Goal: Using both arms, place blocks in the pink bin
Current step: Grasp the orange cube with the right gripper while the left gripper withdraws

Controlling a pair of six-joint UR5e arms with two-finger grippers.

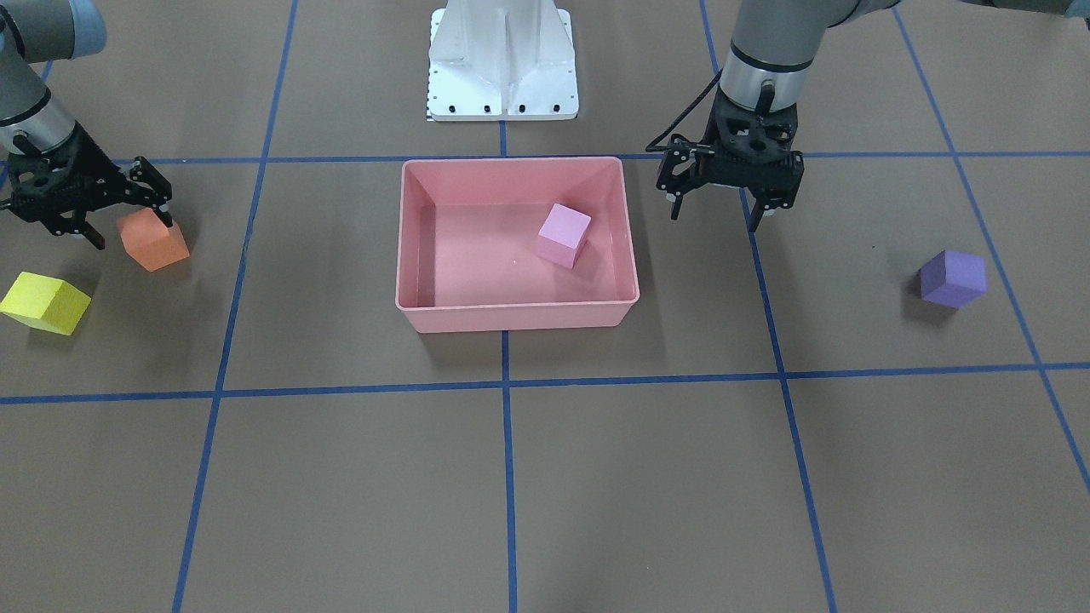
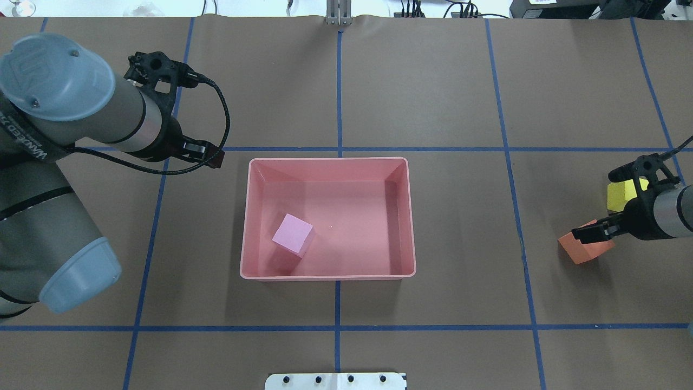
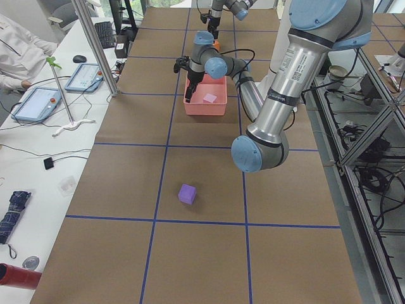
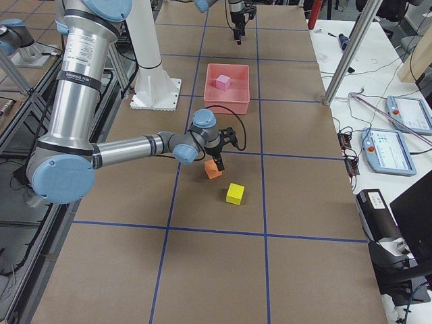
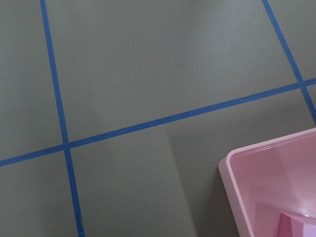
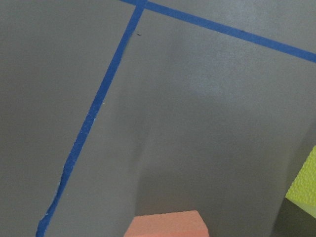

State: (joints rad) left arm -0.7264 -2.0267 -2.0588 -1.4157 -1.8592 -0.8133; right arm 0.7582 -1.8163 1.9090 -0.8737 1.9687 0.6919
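The pink bin (image 1: 409, 247) stands at the table's middle with the light pink block (image 1: 563, 235) lying inside it; both also show in the overhead view, the bin (image 2: 330, 162) and the block (image 2: 293, 234). My left gripper (image 1: 715, 217) is open and empty, hanging just beside the bin. The purple block (image 1: 952, 278) lies on the table farther out on that side. My right gripper (image 1: 129, 228) is open and low over the orange block (image 1: 157, 243), its fingers spread on either side of the block's top. The yellow block (image 1: 44, 303) lies just beyond it.
The white robot base (image 1: 502, 60) stands behind the bin. Blue tape lines grid the brown table cover. A black cable loops off the left wrist (image 2: 216, 124). Side desks with tablets (image 3: 38, 101) and a metal post (image 4: 347, 57) flank the table.
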